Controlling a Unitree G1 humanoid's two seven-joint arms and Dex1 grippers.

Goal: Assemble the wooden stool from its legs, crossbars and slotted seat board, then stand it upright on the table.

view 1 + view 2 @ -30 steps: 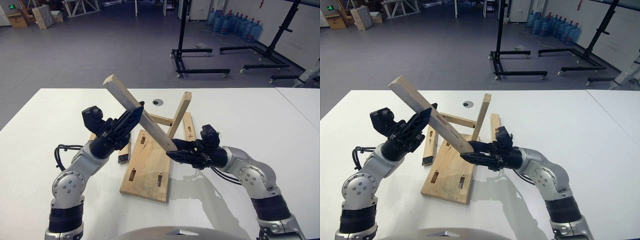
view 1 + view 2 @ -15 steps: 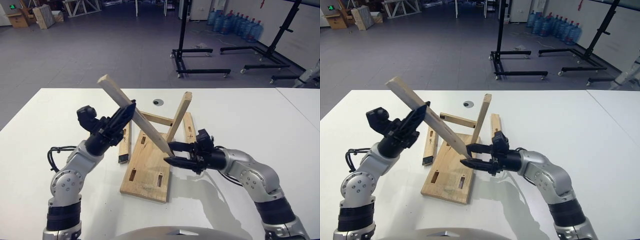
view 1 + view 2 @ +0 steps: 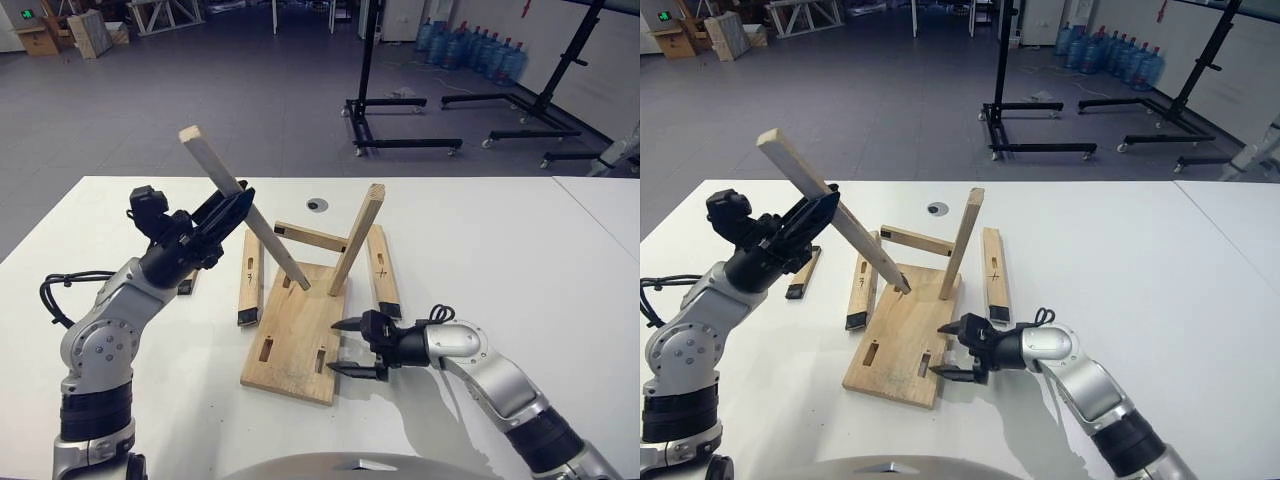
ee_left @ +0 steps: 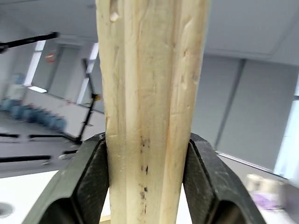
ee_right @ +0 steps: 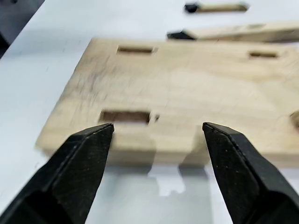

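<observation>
1. The white bench (image 3: 520, 240) carries everything; the parts lie well apart from its edges.
2. The pale rectangular slotted seat board (image 3: 300, 335) lies flat in the middle, and nothing holds it. The right hand (image 3: 340, 347) hovers spread at its right edge, so we judge a push may slide the board.
3. The long pale wooden leg (image 3: 262, 232) is pinched by the left hand (image 3: 226, 212), tilted, with its lower end near a far slot. Such a slant may jam it.
4. The upright wooden leg (image 3: 358, 240) with a short crossbar (image 3: 310, 237) stands just beside; we fear a knock.
5. One loose wooden leg (image 3: 383, 272) lies right of the board, another loose leg (image 3: 249, 285) left.
</observation>
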